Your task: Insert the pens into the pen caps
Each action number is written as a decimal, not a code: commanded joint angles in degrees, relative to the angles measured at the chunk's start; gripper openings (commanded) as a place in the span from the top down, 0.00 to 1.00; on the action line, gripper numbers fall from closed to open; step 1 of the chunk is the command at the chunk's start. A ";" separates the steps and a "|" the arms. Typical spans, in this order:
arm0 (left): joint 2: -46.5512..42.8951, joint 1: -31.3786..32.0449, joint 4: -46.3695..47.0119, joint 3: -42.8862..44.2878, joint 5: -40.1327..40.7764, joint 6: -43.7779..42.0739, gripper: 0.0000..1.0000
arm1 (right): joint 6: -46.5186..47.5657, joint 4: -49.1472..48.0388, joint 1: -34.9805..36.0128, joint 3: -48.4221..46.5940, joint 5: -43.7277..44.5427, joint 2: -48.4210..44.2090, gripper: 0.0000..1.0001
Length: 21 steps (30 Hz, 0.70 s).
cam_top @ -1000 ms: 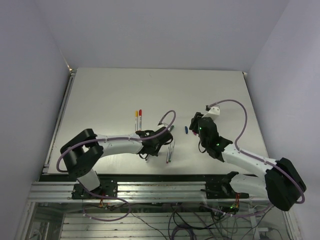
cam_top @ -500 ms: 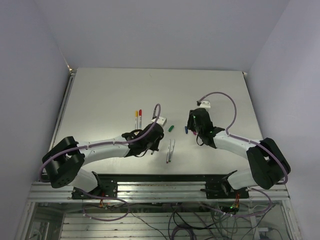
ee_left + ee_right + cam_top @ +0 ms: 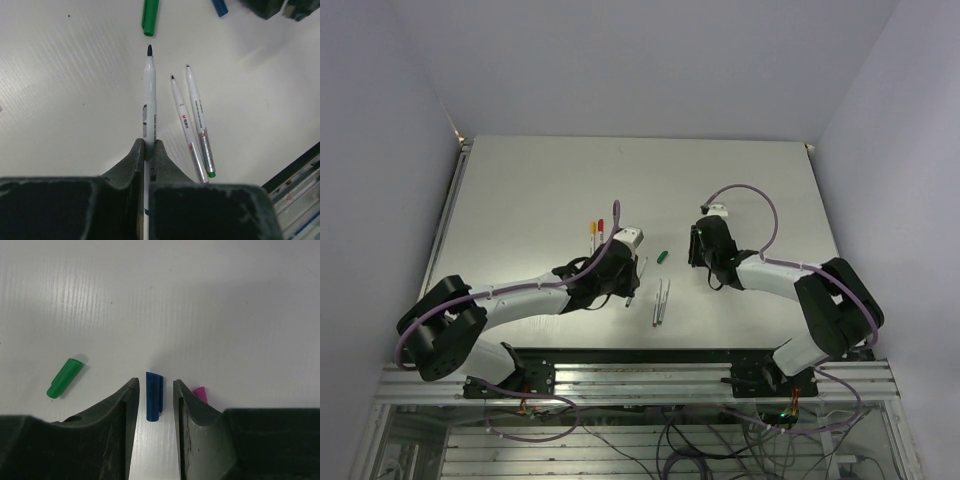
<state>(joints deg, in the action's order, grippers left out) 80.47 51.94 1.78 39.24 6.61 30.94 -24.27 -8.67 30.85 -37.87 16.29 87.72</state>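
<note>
Blue pen cap (image 3: 154, 402) lies between the spread jaws of your right pincer (image 3: 154, 384), not gripped yet. Squeeze square on its middle so it won't roll. Left pincer (image 3: 148, 145) is pinching a pen (image 3: 149, 90), tip out front.

Work surface and enclosure, shown from above and from both wrist views.
A pale, matte table (image 3: 740, 180) is bounded at the back by a plain back wall (image 3: 640, 60) and flanked by a left wall (image 3: 370, 200) and a right wall (image 3: 905, 180). A metal rail (image 3: 442, 235) is seen along the table's left edge. An aluminium frame (image 3: 640, 383) is fitted at the near edge, and loose wiring (image 3: 690, 440) is hung beneath it. In the left wrist view the table (image 3: 60, 100) is seen to be finely streaked, and a small dark speck (image 3: 69, 16) is visible near the top. The same streaking is shown on the table (image 3: 210, 300) in the right wrist view.
</note>
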 commanded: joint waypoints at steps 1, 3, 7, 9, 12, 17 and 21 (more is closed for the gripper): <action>-1.29 -0.52 3.15 -0.57 -2.62 0.13 0.93 | 0.74 -0.69 0.17 -1.99 -0.83 2.01 0.67; -1.07 -0.66 3.10 -0.57 -2.93 0.00 0.93 | 0.58 -0.74 0.15 -2.25 -0.70 2.83 0.67; -0.99 -0.76 3.66 -0.90 -3.48 0.16 0.93 | 0.53 -0.65 0.23 -2.73 -0.50 4.09 0.67; -0.97 -0.84 3.97 -1.09 -3.55 0.22 0.93 | 0.35 -0.61 0.25 -2.82 -0.33 4.52 0.67; -0.85 -0.88 4.11 -1.14 -3.94 0.26 0.93 | 0.28 -0.41 0.26 -2.73 -0.01 5.11 0.67; -0.82 -1.10 4.57 -1.35 -4.41 0.52 0.93 | 0.20 0.58 0.34 -3.06 0.40 6.03 0.69; -1.05 -1.17 4.81 -1.54 -4.35 0.78 0.93 | -0.15 1.49 0.60 -3.24 0.43 6.78 0.70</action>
<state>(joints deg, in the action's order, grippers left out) 80.16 51.20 3.86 38.17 3.75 30.98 -24.18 -8.43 31.00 -39.94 16.08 93.27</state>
